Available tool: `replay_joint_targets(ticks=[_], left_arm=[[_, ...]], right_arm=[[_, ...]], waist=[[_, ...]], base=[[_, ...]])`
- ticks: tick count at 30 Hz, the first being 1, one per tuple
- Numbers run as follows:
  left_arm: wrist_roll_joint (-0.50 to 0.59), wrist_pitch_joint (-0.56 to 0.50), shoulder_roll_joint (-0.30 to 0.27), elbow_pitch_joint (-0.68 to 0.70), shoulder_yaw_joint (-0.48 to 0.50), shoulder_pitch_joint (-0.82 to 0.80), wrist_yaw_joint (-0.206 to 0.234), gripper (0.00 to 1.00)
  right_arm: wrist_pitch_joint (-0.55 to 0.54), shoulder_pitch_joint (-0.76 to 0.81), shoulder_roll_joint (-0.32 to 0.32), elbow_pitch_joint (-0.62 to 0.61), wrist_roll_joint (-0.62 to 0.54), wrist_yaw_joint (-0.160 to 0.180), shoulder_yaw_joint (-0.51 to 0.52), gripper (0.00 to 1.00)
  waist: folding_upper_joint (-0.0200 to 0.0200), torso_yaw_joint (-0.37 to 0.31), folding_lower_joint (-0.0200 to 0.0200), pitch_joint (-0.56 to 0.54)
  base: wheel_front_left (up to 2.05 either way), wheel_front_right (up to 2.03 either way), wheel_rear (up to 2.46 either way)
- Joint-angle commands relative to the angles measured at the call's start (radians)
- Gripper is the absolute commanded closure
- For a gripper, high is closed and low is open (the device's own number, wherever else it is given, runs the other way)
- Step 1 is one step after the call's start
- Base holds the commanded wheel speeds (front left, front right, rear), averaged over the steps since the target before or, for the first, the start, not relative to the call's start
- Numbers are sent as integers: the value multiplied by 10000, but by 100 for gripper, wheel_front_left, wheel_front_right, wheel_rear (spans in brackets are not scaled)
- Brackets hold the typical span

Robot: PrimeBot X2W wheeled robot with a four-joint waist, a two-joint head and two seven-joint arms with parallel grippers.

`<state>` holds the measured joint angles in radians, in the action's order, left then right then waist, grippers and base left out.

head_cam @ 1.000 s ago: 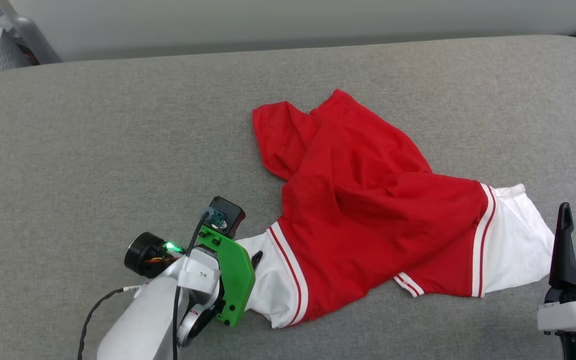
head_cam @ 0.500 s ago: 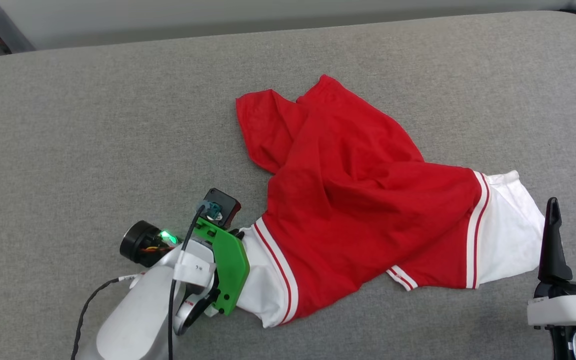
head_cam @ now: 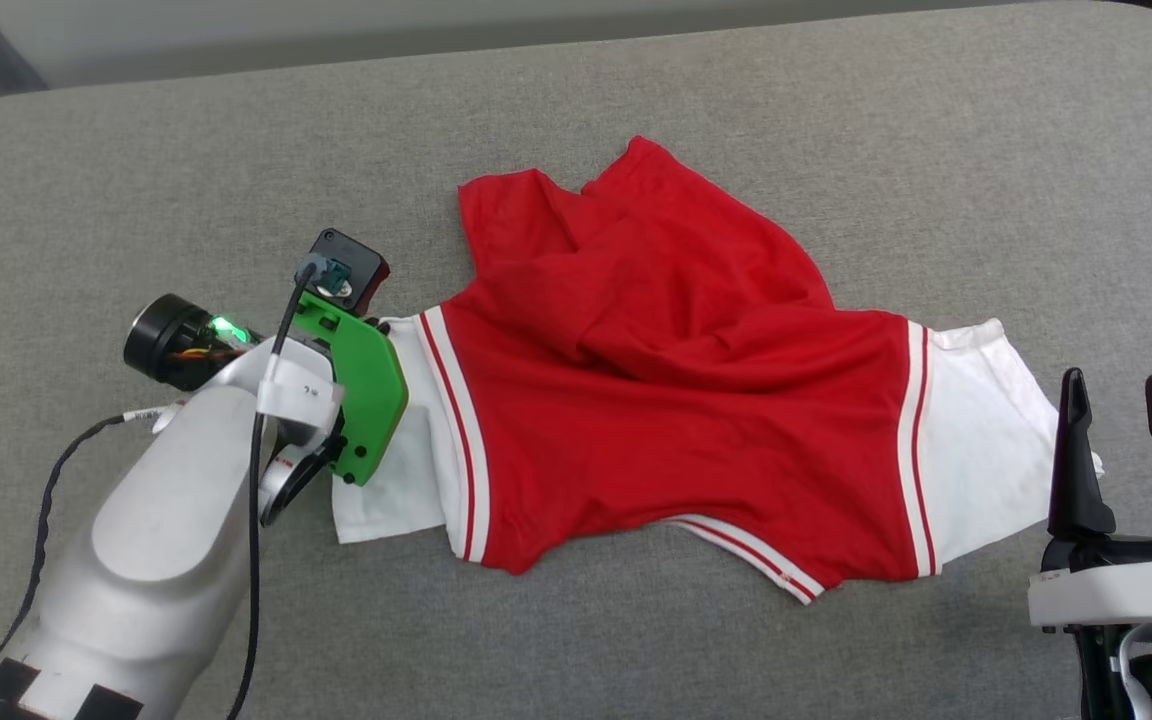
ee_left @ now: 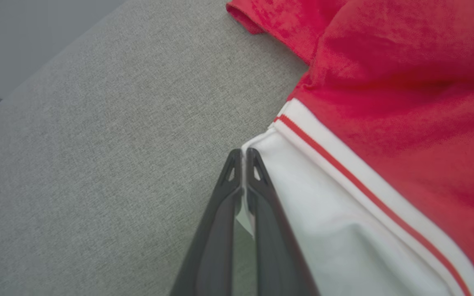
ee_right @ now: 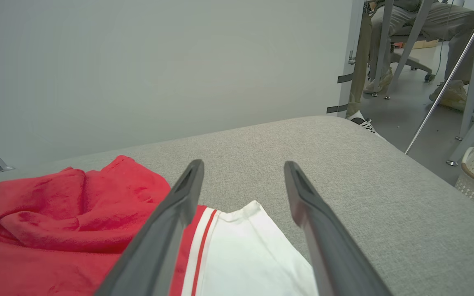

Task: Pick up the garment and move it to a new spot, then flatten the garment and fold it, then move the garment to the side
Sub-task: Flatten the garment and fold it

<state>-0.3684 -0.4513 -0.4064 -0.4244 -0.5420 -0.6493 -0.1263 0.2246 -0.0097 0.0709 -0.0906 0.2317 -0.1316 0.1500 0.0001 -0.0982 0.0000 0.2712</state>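
A red garment [head_cam: 676,400], soft, thin and rumpled, lies on a grey woven cushion [head_cam: 136,180]. The left claw [ee_left: 243,152] is clamped tight on the edge of its white sleeve [ee_left: 303,197], just past the striped trim, likely to lift or drag it. The right claw [head_cam: 1114,380] stands with fingers apart just beside the other sleeve [head_cam: 976,430], seemingly ready to grip.
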Motion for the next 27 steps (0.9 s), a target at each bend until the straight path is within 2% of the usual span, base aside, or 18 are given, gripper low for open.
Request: replay_joint_targets(ticks=[1, 5, 6, 7, 13, 17, 23, 27], left_arm=[[-217, -65, -150, -189, -260, -336, -33, 100], [-786, 193, -629, -584, -1290, -1082, -40, 100], [-860, 471, -726, -740, -1399, -1265, -40, 89], [-837, 801, -804, -909, -1520, -1414, -41, 0], [-1002, 2860, -545, -1695, -1493, -1498, -11, 0], [-991, 4290, -244, -1772, -1336, -1203, 253, 0], [-1299, 6413, 133, -1005, -750, -226, 991, 0], [-1471, 7048, 298, 126, -152, 750, 1558, 0]], right_arm=[[58, -184, 22, 67, -37, 9, -60, 0], [107, -339, 26, 203, -77, 9, -185, 0], [123, -371, 25, 239, -86, 9, -206, 0], [138, -398, 22, 277, -91, 9, -227, 0], [188, -384, 85, 488, -108, 9, -191, 0], [165, -304, 201, 537, -101, 9, -94, 0], [62, -104, 377, 543, -64, 9, 76, 0], [3, 144, 425, 367, -71, 9, 137, 0]], waist=[[-1, -79, 0, 115], [-1, -122, 0, 217], [-1, -111, 0, 219], [-1, -95, 0, 205], [-1, 194, 0, -199], [-1, 496, 0, -576], [-1, 949, 0, -1170], [-1, 1233, 0, -1475]], base=[[0, 0, 0], [0, 0, 0], [0, 0, 0], [0, 0, 0], [0, 0, 0], [0, 0, 0], [0, 0, 0], [0, 0, 0]])
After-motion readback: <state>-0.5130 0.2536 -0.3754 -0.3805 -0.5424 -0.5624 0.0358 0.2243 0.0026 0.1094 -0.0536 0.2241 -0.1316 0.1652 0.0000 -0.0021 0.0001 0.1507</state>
